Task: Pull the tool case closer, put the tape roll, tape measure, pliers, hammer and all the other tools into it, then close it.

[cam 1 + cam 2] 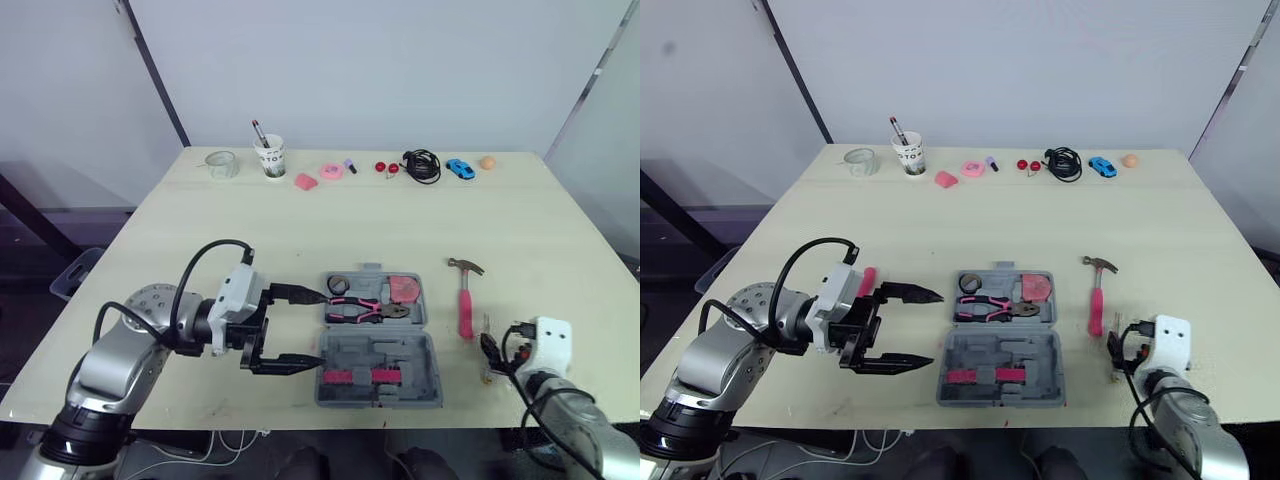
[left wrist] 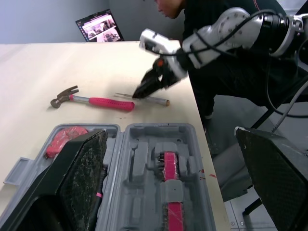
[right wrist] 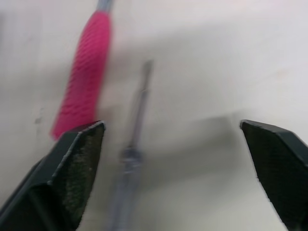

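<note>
— Where was the left hand (image 1: 932, 328)?

— At the left edge of the tool case (image 1: 400, 352), fingers wide apart and holding nothing. The case lay open on the surface (image 1: 300, 230) near the robot, with the pliers (image 1: 365, 311) already across its far half.

— And what was left outside it?

— The hammer (image 1: 465, 305), just right of the case. Its long axis ran away from the robot, with the steel head at the far end and the pink handle toward the near edge. Just beside the handle, on its right and roughly parallel, lay a thin tool (image 3: 139, 103). It was blurred, probably a small screwdriver.

— Which arm was nearer?

— The right, clearly. The right hand (image 3: 171, 126) hung low over that thin tool, spread wide and empty. The shaft lay between its fingers, nearer the one beside the hammer handle. I'd judge the closing line ran across the shaft, so a grasp there suited it. The left hand was well apart, beyond the case.
</note>
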Controlling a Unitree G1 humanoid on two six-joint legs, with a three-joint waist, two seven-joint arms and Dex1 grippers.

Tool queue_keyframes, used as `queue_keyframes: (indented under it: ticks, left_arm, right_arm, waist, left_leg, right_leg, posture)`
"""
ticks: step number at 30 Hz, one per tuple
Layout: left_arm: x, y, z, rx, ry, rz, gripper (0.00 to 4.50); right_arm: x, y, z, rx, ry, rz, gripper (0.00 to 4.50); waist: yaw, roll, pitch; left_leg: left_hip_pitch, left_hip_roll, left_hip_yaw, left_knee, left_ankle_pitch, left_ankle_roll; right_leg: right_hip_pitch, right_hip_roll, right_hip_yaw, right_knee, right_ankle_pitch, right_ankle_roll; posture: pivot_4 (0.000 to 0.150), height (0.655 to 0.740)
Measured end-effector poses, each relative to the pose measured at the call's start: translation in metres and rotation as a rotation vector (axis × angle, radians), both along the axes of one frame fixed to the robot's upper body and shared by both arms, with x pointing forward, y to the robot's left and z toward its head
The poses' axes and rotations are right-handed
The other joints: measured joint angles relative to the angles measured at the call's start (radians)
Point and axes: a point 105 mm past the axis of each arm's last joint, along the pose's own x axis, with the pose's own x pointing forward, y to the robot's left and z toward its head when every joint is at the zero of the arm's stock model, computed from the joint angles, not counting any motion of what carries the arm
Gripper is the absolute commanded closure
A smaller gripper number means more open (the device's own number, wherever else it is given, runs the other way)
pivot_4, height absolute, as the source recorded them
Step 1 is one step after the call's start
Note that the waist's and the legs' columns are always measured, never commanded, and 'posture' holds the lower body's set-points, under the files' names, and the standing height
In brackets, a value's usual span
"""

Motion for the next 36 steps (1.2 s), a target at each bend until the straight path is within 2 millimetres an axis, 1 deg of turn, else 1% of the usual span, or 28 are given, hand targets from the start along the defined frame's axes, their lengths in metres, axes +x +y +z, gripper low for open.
queue_keyframes:
  ticks: [3, 6, 7, 9, 10, 11, 13, 14, 16, 17, 18, 19, 20, 21, 22, 23, 24, 25, 29, 32, 36]
  left_arm:
    - [0.0, 0.0, -0.001, 0.0, 0.002, 0.002, 0.0]
    - [0.0, 0.001, -0.002, -0.001, 0.005, 0.006, 0.0]
    - [-0.001, 0.001, -0.002, -0.002, 0.008, 0.009, 0.0]
    - [-0.001, 0.001, -0.002, -0.004, 0.006, 0.009, 0.0]
    - [-0.001, 0.0, -0.002, -0.006, 0.004, 0.007, 0.0]
    - [-0.001, 0.0, -0.002, -0.008, 0.003, 0.006, 0.0]
    - [-0.001, 0.0, -0.002, -0.01, 0.001, 0.002, 0.0]
    - [-0.001, 0.0, -0.002, -0.011, 0.001, 0.002, 0.0]
    - [0.0, 0.0, -0.002, -0.013, 0.001, 0.002, 0.0]
    - [0.0, 0.0, -0.003, -0.014, 0.002, 0.002, 0.0]
    - [0.0, 0.0, -0.003, -0.014, 0.002, 0.002, 0.0]
    - [0.0, 0.001, -0.003, -0.015, 0.003, 0.003, 0.0]
    - [0.0, 0.0, -0.003, -0.016, 0.003, 0.003, 0.0]
    - [0.0, 0.001, -0.003, -0.017, 0.004, 0.004, 0.0]
    - [0.0, 0.0, -0.003, -0.017, 0.004, 0.003, 0.0]
    - [0.0, 0.0, -0.004, -0.018, 0.006, 0.004, 0.0]
    - [-0.001, 0.001, -0.004, -0.018, 0.009, 0.004, 0.0]
    - [-0.001, 0.0, -0.004, -0.018, 0.01, 0.003, 0.0]
    - [-0.003, 0.0, -0.005, -0.014, 0.028, 0.001, 0.0]
    - [-0.004, 0.0, -0.004, -0.016, 0.031, -0.003, 0.0]
    - [-0.007, 0.002, -0.004, -0.014, 0.057, -0.018, 0.0]
  right_arm:
    - [0.0, -0.005, 0.021, -0.055, -0.052, 0.061, 0.05]
    - [0.0, -0.008, 0.028, -0.094, -0.053, 0.133, 0.05]
    - [0.0, -0.01, 0.034, -0.139, -0.042, 0.241, 0.05]
    - [0.001, -0.013, 0.044, -0.201, -0.036, 0.372, 0.05]
    - [0.003, -0.012, 0.05, -0.245, -0.03, 0.483, 0.05]
    - [0.003, -0.01, 0.053, -0.266, -0.028, 0.546, 0.05]
    - [0.002, -0.002, 0.056, -0.313, -0.014, 0.738, 0.05]
    - [0.002, 0.0, 0.057, -0.317, -0.009, 0.776, 0.05]
    - [0.002, 0.006, 0.058, -0.346, 0.012, 0.935, 0.05]
    - [0.001, 0.007, 0.059, -0.388, 0.042, 1.062, 0.05]
    - [0.001, 0.007, 0.059, -0.395, 0.045, 1.084, 0.05]
    - [0.001, 0.007, 0.06, -0.432, 0.061, 1.167, 0.05]
    - [0.001, 0.007, 0.06, -0.452, 0.069, 1.203, 0.05]
    - [0.002, 0.008, 0.06, -0.502, 0.087, 1.307, 0.05]
    - [0.002, 0.008, 0.06, -0.526, 0.093, 1.351, 0.05]
    - [0.002, 0.008, 0.059, -0.544, 0.102, 1.388, 0.05]
    - [0.003, 0.01, 0.056, -0.58, 0.128, 1.496, 0.05]
    - [0.002, 0.011, 0.055, -0.591, 0.133, 1.524, 0.05]
    - [0.011, 0.015, 0.048, -0.779, 0.155, 1.784, 0.05]
    - [0.018, 0.016, 0.043, -0.905, 0.165, 1.919, 0.05]
    - [0.028, 0.018, 0.036, -1.022, 0.186, 2.039, 0.05]
  waist:
    - [-0.002, 0.0, 0.0]
    - [0.0, 0.0, 0.0]
    - [0.0, 0.0, 0.0]
    - [0.001, 0.0, 0.001]
    - [0.001, 0.0, 0.001]
    - [0.0, 0.0, 0.001]
    - [0.0, -0.001, 0.001]
    - [0.0, -0.001, 0.001]
    - [0.001, -0.001, 0.001]
    - [0.002, -0.001, 0.002]
    - [0.002, -0.001, 0.002]
    - [0.002, -0.001, 0.002]
    - [0.002, -0.001, 0.003]
    - [0.002, -0.002, 0.003]
    - [0.002, -0.002, 0.004]
    - [0.002, -0.002, 0.004]
    - [0.002, -0.002, 0.004]
    - [0.002, -0.002, 0.005]
    - [0.001, -0.002, 0.006]
    - [0.002, -0.002, 0.007]
    - [0.001, -0.002, 0.007]
  left_leg:
    - [0.0, 0.0, 0.0, 0.0, 0.0, 0.0]
    - [0.0, 0.0, 0.001, 0.0, 0.0, 0.0]
    - [0.0, 0.0, 0.001, 0.0, 0.0, 0.0]
    - [0.0, -0.001, 0.001, 0.001, 0.0, 0.0]
    - [0.0, -0.001, 0.001, 0.001, 0.0, 0.0]
    - [0.0, -0.001, 0.001, 0.001, 0.0, 0.0]
    - [0.0, -0.001, 0.001, 0.001, 0.0, 0.0]
    - [0.0, 0.0, 0.001, 0.002, 0.0, 0.0]
    - [0.0, 0.0, 0.0, 0.002, 0.0, 0.0]
    - [0.0, 0.0, 0.001, 0.002, 0.0, 0.0]
    - [0.0, 0.0, 0.001, 0.002, 0.0, 0.0]
    - [0.0, 0.0, 0.001, 0.003, 0.0, 0.0]
    - [0.0, 0.0, 0.001, 0.003, 0.0, 0.0]
    - [0.0, 0.0, 0.001, 0.003, 0.0, 0.0]
    - [0.0, 0.0, 0.001, 0.003, 0.0, 0.0]
    - [0.0, 0.0, 0.001, 0.003, 0.0, 0.0]
    - [0.0, 0.0, 0.001, 0.003, 0.0, 0.0]
    - [0.0, 0.0, 0.001, 0.003, 0.0, 0.0]
    - [0.0, 0.0, 0.001, 0.003, 0.0, 0.0]
    - [0.0, 0.0, 0.001, 0.003, 0.0, 0.0]
    - [0.001, 0.0, 0.002, 0.004, 0.0, 0.0]
  right_leg:
    - [0.0, 0.001, 0.0, 0.0, 0.0, 0.0]
    - [0.0, 0.0, 0.0, 0.0, 0.0, 0.0]
    - [0.0, 0.0, 0.001, 0.0, 0.0, 0.0]
    - [0.001, 0.001, 0.002, -0.001, 0.0, 0.0]
    - [0.002, 0.001, 0.002, -0.001, 0.0, 0.0]
    - [0.002, 0.001, 0.002, -0.001, 0.0, 0.0]
    - [0.002, 0.002, 0.001, -0.001, 0.0, 0.0]
    - [0.002, 0.002, 0.001, -0.001, 0.0, 0.0]
    - [0.002, 0.002, 0.001, -0.001, 0.001, 0.001]
    - [0.002, 0.002, 0.001, -0.001, 0.001, 0.001]
    - [0.002, 0.002, 0.001, -0.001, 0.001, 0.001]
    - [0.002, 0.002, 0.001, -0.001, 0.001, 0.001]
    - [0.002, 0.002, 0.001, -0.001, 0.001, 0.001]
    - [0.002, 0.002, 0.001, -0.001, 0.001, 0.001]
    - [0.002, 0.002, 0.001, -0.001, 0.001, 0.001]
    - [0.002, 0.002, 0.001, -0.001, 0.001, 0.001]
    - [0.002, 0.002, 0.001, -0.001, 0.001, 0.002]
    - [0.002, 0.002, 0.001, -0.001, 0.001, 0.002]
    - [0.002, 0.002, 0.001, 0.0, 0.001, 0.002]
    - [0.002, 0.002, 0.001, 0.0, 0.001, 0.002]
    - [0.002, 0.002, 0.001, 0.0, 0.001, 0.001]
  posture:
    - [0.15, 0.74]
    - [0.15, 0.74]
    - [0.15, 0.74]
    - [0.15, 0.74]
    - [0.15, 0.74]
    - [0.15, 0.74]
    - [0.15, 0.74]
    - [0.15, 0.74]
    - [0.15, 0.74]
    - [0.15, 0.74]
    - [0.15, 0.74]
    - [0.15, 0.74]
    - [0.15, 0.74]
    - [0.15, 0.74]
    - [0.15, 0.74]
    - [0.15, 0.74]
    - [0.15, 0.74]
    - [0.15, 0.74]
    - [0.15, 0.74]
    - [0.15, 0.74]
    - [0.15, 0.74]
